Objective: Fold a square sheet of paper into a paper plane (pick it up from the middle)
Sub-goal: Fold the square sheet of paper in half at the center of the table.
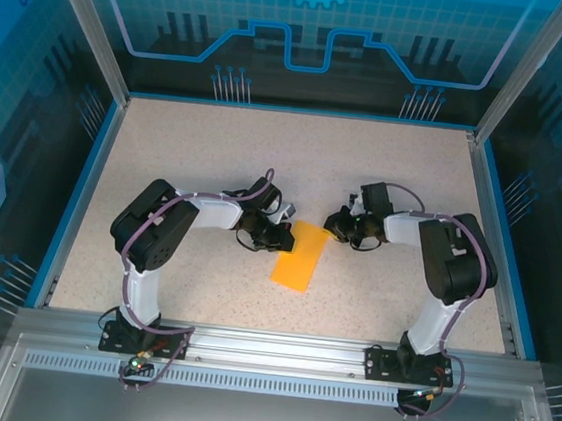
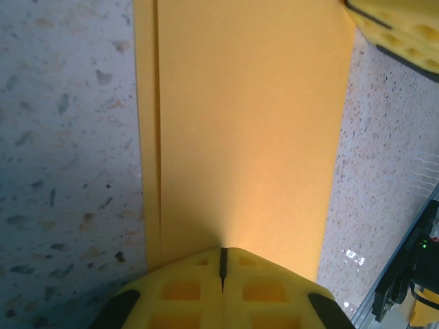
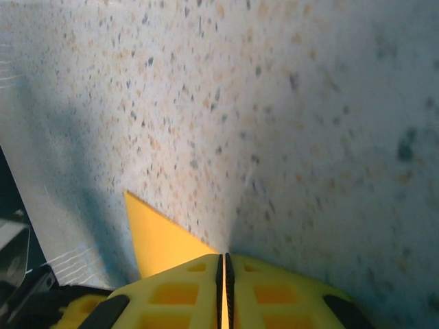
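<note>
Far left of the top view: left arm (image 1: pixel 153 232), elbow bent, reaching inward over the speckled table (image 1: pixel 167 148). Left gripper (image 1: pixel 280 237): clamped shut, yellow fingers (image 2: pixel 243 271) pressed together with only a dark seam between them, tips against the middle of the left long side of the sheet of paper (image 1: pixel 299 258); cannot tell whether pinching it or just pressing on it. Sheet of paper: orange-yellow, folded into a narrow rectangle, lying flat mid-table between the two grippers, long side slanting down toward the near edge. In the left wrist view, two layers slightly offset, a thin strip of the lower layer showing along the left side. Right of the sheet: right gripper (image 1: pixel 332 226), slightly open at the paper's upper right corner, a thin orange line showing between its yellow fingers (image 3: pixel 267 277) and a pointed orange corner jutting out to their left in the right wrist view. Far right: right arm (image 1: pixel 457 259), bent inward, mirroring the left.
</note>
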